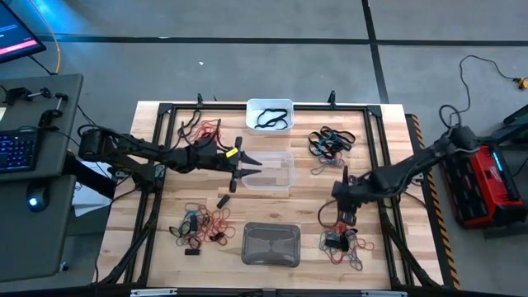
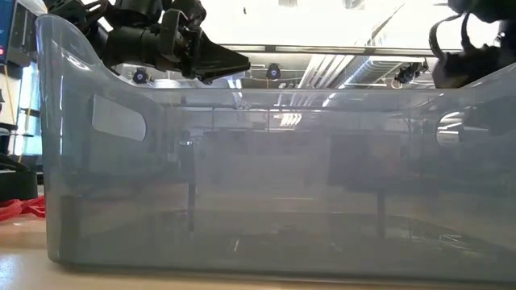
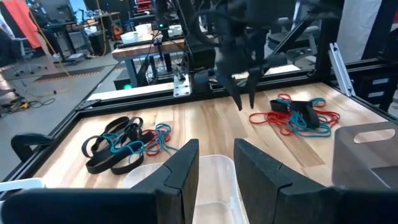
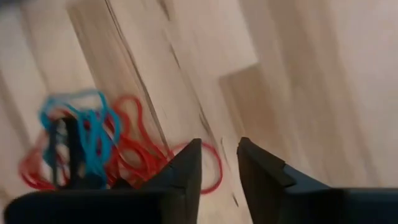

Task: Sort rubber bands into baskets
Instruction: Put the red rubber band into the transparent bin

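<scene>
Grippers both part open and empty, left gripper (image 1: 247,162) at the clear rounded plastic basket (image 1: 276,179), right gripper (image 1: 345,221) above a red and blue-teal rubber band pile (image 1: 345,244).

Left: frame centre in the high view, tips over the clear basket's left rim; left wrist view shows a narrow gap between the dark fingers (image 3: 180,171), nothing in it. Right: lower right of the high view, fingers (image 4: 186,167) slightly apart, nothing held, red and teal loops (image 4: 93,146) on the wood just beside the tips. Opaque white plastic basket (image 1: 270,106) top centre holds black bands. Translucent grey plastic basket (image 1: 271,246) bottom centre. More mixed bands: tangle upper right (image 1: 330,142), tangle lower left (image 1: 205,224), red and black loops upper left (image 1: 200,128). All on the light wooden table (image 1: 305,210).
</scene>
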Motion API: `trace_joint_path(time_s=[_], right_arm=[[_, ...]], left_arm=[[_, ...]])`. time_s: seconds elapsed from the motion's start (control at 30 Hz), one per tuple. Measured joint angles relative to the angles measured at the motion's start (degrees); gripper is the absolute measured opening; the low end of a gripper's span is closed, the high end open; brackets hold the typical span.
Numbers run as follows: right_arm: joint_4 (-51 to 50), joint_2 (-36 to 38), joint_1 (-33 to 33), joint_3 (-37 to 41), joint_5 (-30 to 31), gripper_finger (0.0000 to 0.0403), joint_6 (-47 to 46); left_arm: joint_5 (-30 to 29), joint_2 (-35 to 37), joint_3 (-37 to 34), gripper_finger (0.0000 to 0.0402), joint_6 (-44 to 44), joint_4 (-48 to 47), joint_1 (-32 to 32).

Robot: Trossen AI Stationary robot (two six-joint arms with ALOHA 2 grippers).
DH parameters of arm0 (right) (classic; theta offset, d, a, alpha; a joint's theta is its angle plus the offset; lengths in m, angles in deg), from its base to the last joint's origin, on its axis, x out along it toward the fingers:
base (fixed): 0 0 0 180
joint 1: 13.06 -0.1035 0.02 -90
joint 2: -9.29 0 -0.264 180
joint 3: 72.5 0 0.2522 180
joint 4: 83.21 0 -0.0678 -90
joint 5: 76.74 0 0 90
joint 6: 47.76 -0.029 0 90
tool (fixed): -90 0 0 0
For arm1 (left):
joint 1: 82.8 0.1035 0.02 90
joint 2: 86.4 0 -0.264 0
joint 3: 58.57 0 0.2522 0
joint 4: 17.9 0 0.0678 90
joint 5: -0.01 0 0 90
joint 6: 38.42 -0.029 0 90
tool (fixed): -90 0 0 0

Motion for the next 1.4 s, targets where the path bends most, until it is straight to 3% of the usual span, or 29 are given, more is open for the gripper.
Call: trace_joint_path(time_s=[0.47, 0.8, 1.0, 1.4], right_arm=[[1.27, -12.51, -6.19, -0.03, 0.27, 0.0106, 0.10], [-0.22, -16.26, -6.59, -3.00, -0.01, 0.0007, 5.40], [-4.41, -16.28, -5.58, -9.30, 3.12, 0.0002, 7.37], [-12.88, -16.24, -2.06, -23.11, 18.06, 0.0001, 13.45]], left_arm=[[-0.01, 0.00, 0.00, 0.0091, 0.99, -0.14, -0.27], [-0.03, 0.00, 0.00, 0.0091, 1.99, -0.68, -0.28], [-0.04, 0.00, 0.00, 0.0091, 2.01, -0.69, -0.27], [-0.07, 0.00, 0.00, 0.0091, 2.08, -0.62, -0.27]])
